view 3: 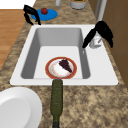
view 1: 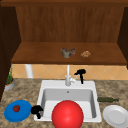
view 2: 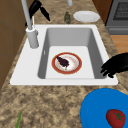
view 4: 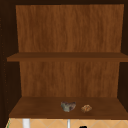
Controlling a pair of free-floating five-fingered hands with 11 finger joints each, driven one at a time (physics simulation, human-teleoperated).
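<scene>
At the far left we see a blue plate (view 1: 17,110) with a tomato (view 1: 16,108) on it. Our left hand (view 1: 37,110) hangs just beside it, over the sink's (view 1: 42,91) front left corner, fingers curled downward and holding nothing. In the basin lies a red-rimmed plate (view 2: 66,63) with a dark food piece. Our right hand (view 1: 80,73) is near the faucet (view 1: 68,76), fingers straight and pointing down. Further right lie a green bottle (view 1: 107,99) and a white plate (view 1: 115,115).

speckled counter (view 1: 27,91) bears blue plate (view 1: 15,113), white plate (view 1: 115,115), green bottle (view 1: 107,99).
</scene>
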